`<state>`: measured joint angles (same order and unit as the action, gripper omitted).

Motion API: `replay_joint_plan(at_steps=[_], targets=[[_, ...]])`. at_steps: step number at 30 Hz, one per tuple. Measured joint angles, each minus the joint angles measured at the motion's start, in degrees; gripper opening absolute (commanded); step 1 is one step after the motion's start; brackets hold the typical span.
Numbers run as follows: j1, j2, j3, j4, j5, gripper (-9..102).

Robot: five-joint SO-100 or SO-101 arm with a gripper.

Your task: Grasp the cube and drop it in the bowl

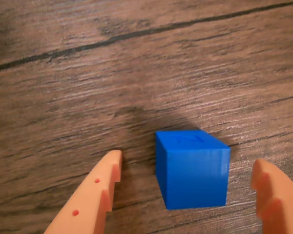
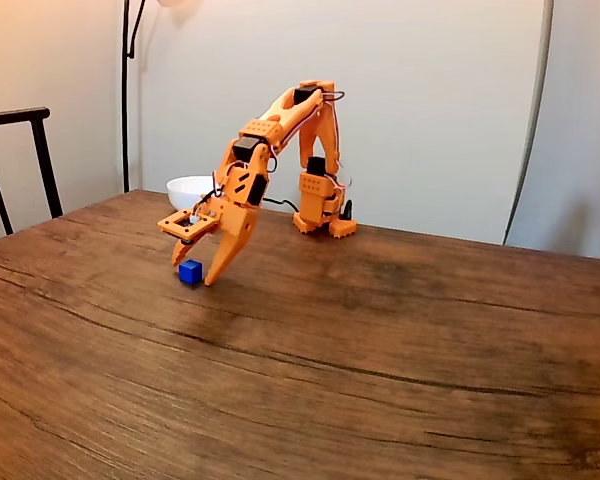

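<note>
Blue cube [image 1: 193,168], lower centre of the wrist view, resting on the brown wood-grain worktop [image 1: 136,73]; its top and near face are seen, the far faces hidden. A faint raised mark on the top face is too blurred to read. In the fixed view the cube [image 2: 190,271] is a small blue block left of centre, at the tips of the orange arm [image 2: 280,130].

End effector [image 1: 185,165]: two orange fingers spread wide, one on either side of the cube. The left finger [image 1: 95,195] rises from the bottom edge, its base cut off by the frame; the right finger [image 1: 276,195] is cropped by the lower right corner. Bare worktop shows between each fingertip and the cube, so neither finger appears to touch it, though the gap on the right is narrow and soft in focus. In the fixed view the end effector [image 2: 193,272] points down at the worktop, with one finger just right of the cube; the other is hard to separate from the wrist body above.

White bowl [image 2: 188,190], upper left of the fixed view, behind the arm near the far worktop edge; its right side is hidden by the arm. A dark chair [image 2: 20,160] is cut off at the left edge.
</note>
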<state>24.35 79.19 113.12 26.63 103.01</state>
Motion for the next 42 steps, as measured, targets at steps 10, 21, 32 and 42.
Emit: replay_joint_plan(at_steps=[10, 21, 32, 42], targets=[[0.00, -0.35, -0.18, -0.09, 0.00, 36], [0.00, -0.35, -0.18, -0.18, 2.02, 14], [0.00, -0.35, -0.18, -0.18, 2.37, 14], [0.00, -0.35, -0.35, 2.11, 2.37, 14]])
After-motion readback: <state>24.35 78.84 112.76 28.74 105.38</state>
